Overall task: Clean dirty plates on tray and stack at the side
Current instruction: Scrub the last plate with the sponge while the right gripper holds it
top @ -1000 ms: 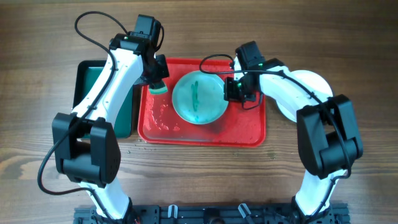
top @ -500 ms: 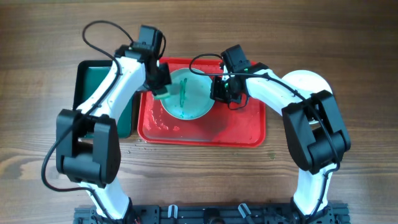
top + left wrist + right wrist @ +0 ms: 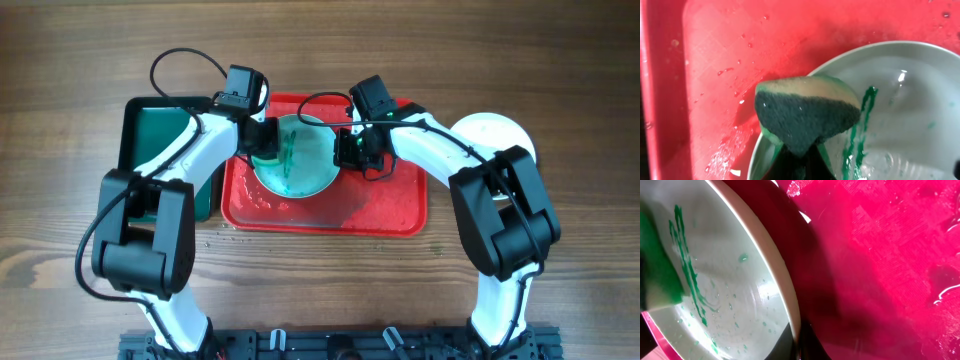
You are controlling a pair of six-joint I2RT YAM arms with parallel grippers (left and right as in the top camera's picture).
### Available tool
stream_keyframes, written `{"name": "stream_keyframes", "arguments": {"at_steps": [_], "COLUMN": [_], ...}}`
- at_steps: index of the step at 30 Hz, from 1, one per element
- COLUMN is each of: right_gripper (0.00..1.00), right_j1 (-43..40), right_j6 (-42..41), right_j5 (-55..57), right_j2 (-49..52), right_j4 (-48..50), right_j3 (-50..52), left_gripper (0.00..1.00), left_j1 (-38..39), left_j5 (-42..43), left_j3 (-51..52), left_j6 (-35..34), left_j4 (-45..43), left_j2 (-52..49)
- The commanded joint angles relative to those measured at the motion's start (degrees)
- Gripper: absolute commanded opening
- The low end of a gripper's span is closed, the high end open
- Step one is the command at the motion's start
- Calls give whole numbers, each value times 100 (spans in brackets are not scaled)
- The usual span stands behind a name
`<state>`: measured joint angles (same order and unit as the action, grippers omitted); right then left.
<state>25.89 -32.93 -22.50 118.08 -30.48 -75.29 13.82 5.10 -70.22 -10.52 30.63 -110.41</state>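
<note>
A dirty plate (image 3: 300, 160) with green streaks lies on the red tray (image 3: 390, 205), tilted up at its right rim. My right gripper (image 3: 347, 150) is shut on that rim; the right wrist view shows the plate (image 3: 730, 280) and the tray (image 3: 880, 255). My left gripper (image 3: 262, 142) is shut on a green and yellow sponge (image 3: 807, 112), which sits at the plate's left rim (image 3: 900, 100), over the tray (image 3: 730, 60). Another white plate (image 3: 495, 135) lies on the table to the right, partly hidden by my right arm. A third plate is not in view.
A dark green tray (image 3: 150, 130) lies left of the red tray, under my left arm. Water drops and wet smears cover the red tray floor. Bare wooden table (image 3: 320, 270) surrounds both trays.
My right gripper has slid the plate leftward across the tray. My left gripper has brought the sponge down to the plate's left rim.
</note>
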Motion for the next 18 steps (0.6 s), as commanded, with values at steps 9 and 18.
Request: {"name": "stream_keyframes", "arguments": {"at_steps": [9, 18], "right_gripper": [4, 4], "right_j1": [94, 94], "right_j6": [275, 291], "right_j5": [-203, -203], "right_j2": [199, 199], "right_j4": [2, 4], "right_j3": [-42, -42], "left_gripper": [4, 4], "left_j1": [981, 986], "left_j5": [498, 380], "left_j3": [83, 83], "left_j6": [568, 101], "left_j4": [22, -710], "left_j2": [-452, -452]}}
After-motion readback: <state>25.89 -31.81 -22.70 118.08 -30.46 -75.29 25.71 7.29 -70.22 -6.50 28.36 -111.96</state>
